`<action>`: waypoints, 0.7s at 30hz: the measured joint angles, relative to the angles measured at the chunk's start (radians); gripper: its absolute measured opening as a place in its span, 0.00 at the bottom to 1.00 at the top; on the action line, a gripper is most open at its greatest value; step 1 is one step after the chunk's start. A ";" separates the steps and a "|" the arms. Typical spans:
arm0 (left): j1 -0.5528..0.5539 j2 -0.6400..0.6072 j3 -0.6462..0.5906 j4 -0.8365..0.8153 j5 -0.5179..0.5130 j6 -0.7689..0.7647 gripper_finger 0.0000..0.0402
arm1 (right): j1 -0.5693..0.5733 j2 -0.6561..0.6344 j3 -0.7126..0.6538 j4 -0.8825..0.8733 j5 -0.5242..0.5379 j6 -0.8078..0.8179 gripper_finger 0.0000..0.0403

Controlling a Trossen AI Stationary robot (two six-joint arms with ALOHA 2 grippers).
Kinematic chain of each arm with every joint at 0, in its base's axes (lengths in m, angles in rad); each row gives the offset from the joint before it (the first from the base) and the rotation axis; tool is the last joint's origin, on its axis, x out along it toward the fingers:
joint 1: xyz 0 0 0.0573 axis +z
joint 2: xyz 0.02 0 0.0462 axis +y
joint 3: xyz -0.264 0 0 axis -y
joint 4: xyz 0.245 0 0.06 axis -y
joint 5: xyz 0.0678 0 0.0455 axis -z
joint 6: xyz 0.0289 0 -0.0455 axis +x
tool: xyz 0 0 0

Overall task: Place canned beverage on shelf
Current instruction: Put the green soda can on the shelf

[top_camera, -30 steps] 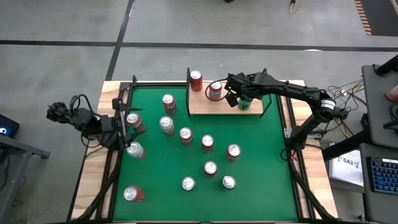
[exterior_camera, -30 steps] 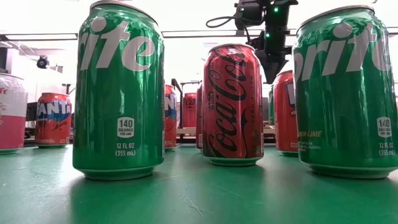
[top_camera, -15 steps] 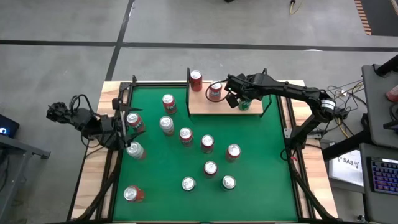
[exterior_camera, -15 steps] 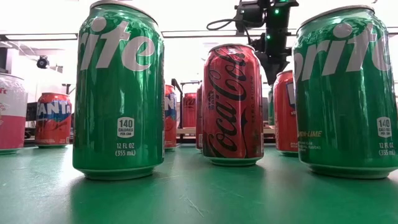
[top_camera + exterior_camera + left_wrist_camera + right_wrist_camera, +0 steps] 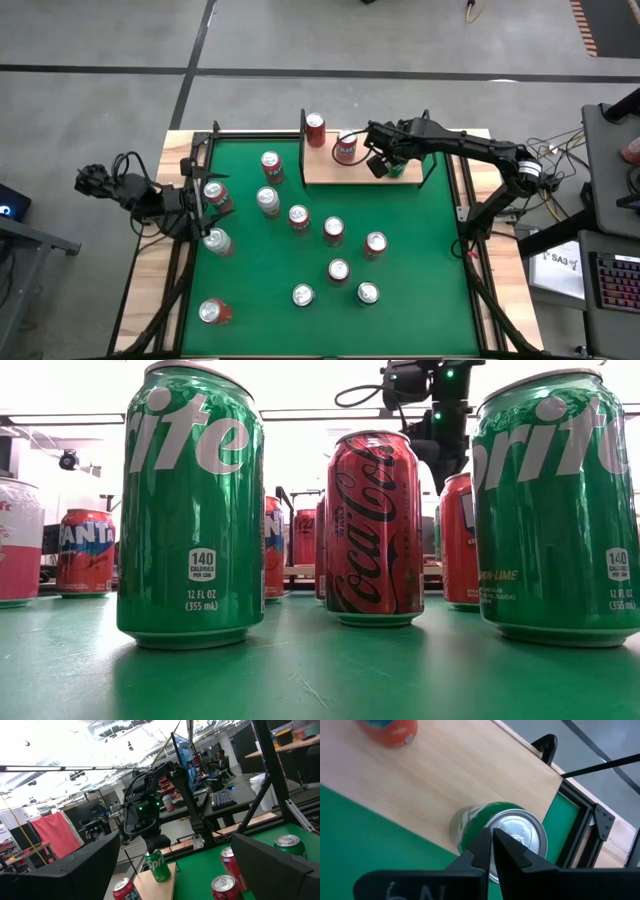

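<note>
A green Sprite can (image 5: 470, 827) stands upright on the light wood shelf (image 5: 330, 172) at the table's far side, near the shelf's right end (image 5: 159, 866). My right gripper (image 5: 492, 835) hangs shut over the can's silver top, slanting down from the right (image 5: 378, 165). Two red cans (image 5: 315, 124) (image 5: 345, 147) also stand on the shelf. My left gripper (image 5: 200, 200) waits open at the table's left edge. My right gripper has its shut fingertips (image 5: 485, 840) just over the green can's lid (image 5: 520, 832), coming from above and slanting. I cannot tell whether they touch the lid. The can stands upright on its base on the shelf.
Several more cans stand on the green felt: two by the left edge (image 5: 215, 195) (image 5: 217, 240), a group in the middle (image 5: 333, 230) and one at the near left (image 5: 212, 312). Black uprights (image 5: 545, 742) rise at the shelf's ends.
My right gripper, shut throughout, has tipped a little over the green can, and its fingertips have sunk slightly. The can stays upright on the shelf.
</note>
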 joint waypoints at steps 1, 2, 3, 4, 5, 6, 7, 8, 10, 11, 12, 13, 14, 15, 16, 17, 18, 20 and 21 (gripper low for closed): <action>0.000 0.000 0.000 0.000 0.000 0.000 0.91 | 0.003 -0.002 0.000 -0.002 -0.002 -0.009 0.03; 0.000 0.000 0.000 0.000 0.000 0.000 0.91 | 0.006 -0.003 0.000 -0.004 -0.003 -0.016 0.03; 0.000 0.000 0.000 0.000 0.000 0.000 0.91 | 0.007 -0.004 0.000 -0.004 -0.006 -0.019 0.03; 0.000 0.000 0.000 0.000 0.000 0.000 0.91 | 0.009 -0.004 0.000 -0.004 -0.008 -0.020 0.03; 0.000 0.000 0.000 0.000 0.000 0.000 0.91 | 0.010 -0.005 0.000 -0.008 -0.011 -0.020 0.03; 0.000 0.000 0.000 0.000 0.000 0.000 0.91 | 0.010 -0.006 0.000 -0.014 -0.016 -0.025 0.03; 0.000 0.000 0.000 0.000 0.000 0.000 0.91 | 0.010 -0.006 0.000 -0.020 -0.025 -0.031 0.03; 0.000 0.000 0.000 0.000 0.000 0.000 0.91 | 0.010 -0.007 0.001 -0.027 -0.030 -0.039 0.03; 0.000 0.000 0.000 0.000 0.000 0.000 0.91 | 0.010 -0.007 0.001 -0.042 -0.031 -0.043 0.03; 0.000 0.000 0.000 0.000 0.000 0.000 0.91 | 0.010 -0.007 0.001 -0.046 -0.031 -0.043 0.03; 0.000 0.000 0.000 0.000 0.000 0.000 0.91 | 0.010 -0.007 0.001 -0.047 -0.031 -0.043 0.03; 0.000 0.000 0.000 0.000 0.000 0.000 0.91 | 0.010 -0.008 0.001 -0.047 -0.031 -0.045 0.03; 0.000 0.000 0.000 0.000 0.000 0.000 0.91 | 0.010 -0.010 0.001 -0.048 -0.031 -0.046 0.03; 0.000 0.000 0.000 0.000 0.000 0.000 0.91 | 0.010 -0.011 0.001 -0.048 -0.031 -0.045 0.03; 0.000 0.000 0.000 0.000 0.000 0.000 0.91 | 0.010 -0.013 0.001 -0.047 -0.031 -0.043 0.03; 0.000 0.000 0.000 0.000 0.000 0.000 0.91 | 0.010 -0.016 0.000 -0.047 -0.031 -0.039 0.03; 0.000 0.000 0.000 0.000 0.000 0.000 0.91 | 0.010 -0.019 0.000 -0.046 -0.033 -0.032 0.03; 0.000 0.000 0.000 0.000 0.000 0.000 0.91 | 0.010 -0.023 0.004 -0.055 -0.037 -0.018 0.03; 0.000 0.000 0.000 0.000 0.000 0.000 0.91 | 0.010 -0.024 0.011 -0.056 -0.038 -0.012 0.03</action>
